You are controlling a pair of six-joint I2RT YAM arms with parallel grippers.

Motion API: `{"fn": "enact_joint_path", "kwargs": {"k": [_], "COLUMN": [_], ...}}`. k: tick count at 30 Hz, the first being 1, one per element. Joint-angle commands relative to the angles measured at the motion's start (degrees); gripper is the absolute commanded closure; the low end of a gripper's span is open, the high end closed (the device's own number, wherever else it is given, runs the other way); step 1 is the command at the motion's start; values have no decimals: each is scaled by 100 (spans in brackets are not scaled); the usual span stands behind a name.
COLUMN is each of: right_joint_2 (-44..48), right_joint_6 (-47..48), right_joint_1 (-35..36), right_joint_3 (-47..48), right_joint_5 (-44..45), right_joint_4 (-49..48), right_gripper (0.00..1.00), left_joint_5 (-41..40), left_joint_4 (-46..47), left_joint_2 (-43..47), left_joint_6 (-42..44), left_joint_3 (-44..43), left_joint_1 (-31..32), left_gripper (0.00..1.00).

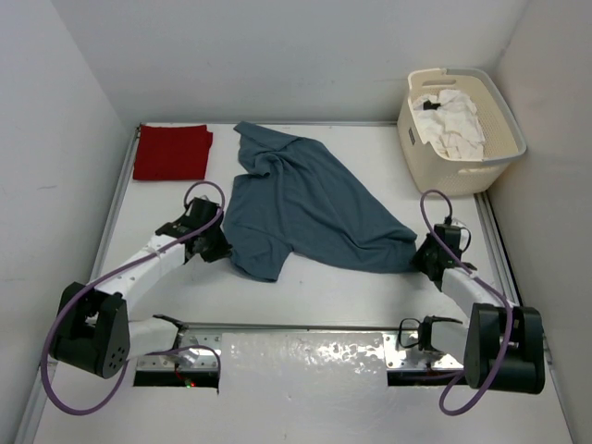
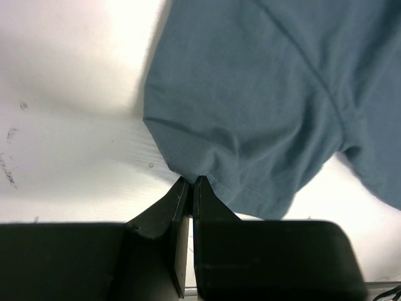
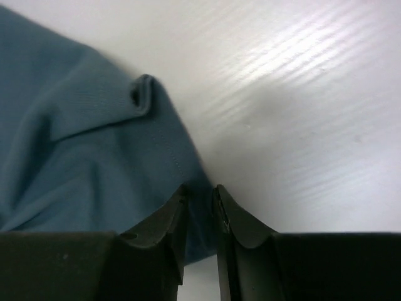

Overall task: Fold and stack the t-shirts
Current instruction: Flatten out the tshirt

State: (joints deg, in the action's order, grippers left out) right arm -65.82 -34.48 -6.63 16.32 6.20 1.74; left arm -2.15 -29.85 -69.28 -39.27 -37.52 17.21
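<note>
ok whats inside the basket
Crumpled white cloth fills the basket almost to the rim. Anything under that cloth, and the basket's floor, is covered.

A cream plastic laundry basket [image 1: 442,168] stands upright at the far right corner of a white table [image 1: 351,298], close to the right wall. Its sides are pierced with rows of small holes, and its rim flares outward with handle openings. Plain pale walls [image 1: 277,55] close in the table at the back and on both sides. A shiny, crinkled sheet [image 1: 305,359] lies along the table's near edge.
</note>
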Motion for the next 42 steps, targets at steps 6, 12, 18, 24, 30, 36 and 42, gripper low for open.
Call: {"fn": "enact_joint_path", "kwargs": {"k": [6, 12, 18, 24, 30, 36, 42], "right_joint_2": [684, 764, 553, 878, 1142, 1169, 809], "right_joint_6": [-367, 64, 512, 373, 661, 882, 881], "right_joint_1": [13, 13, 13, 22, 22, 31, 22], "right_joint_3": [-691, -385, 415, 601, 1197, 1498, 1085], "right_joint_5": [-1182, -928, -628, -812, -699, -1041, -832], "right_joint_4": [467, 915, 2187, 2840, 3174, 3421, 3210], "right_gripper": [90, 100, 37, 36, 37, 36, 38], "left_joint_5": [-233, -233, -180, -145, -13, 66, 66], "left_joint_4": [-302, -233, -179, -74, -30, 67, 58], "left_joint_2": [98, 178, 178, 125, -51, -156, -191], "left_joint_6": [226, 200, 200, 191, 244, 253, 262], "left_joint_3": [-511, -467, -449, -423, -467, -467, -476], "left_joint_1": [19, 19, 19, 19, 19, 19, 19], "left_gripper": [100, 100, 100, 100, 100, 100, 100]}}
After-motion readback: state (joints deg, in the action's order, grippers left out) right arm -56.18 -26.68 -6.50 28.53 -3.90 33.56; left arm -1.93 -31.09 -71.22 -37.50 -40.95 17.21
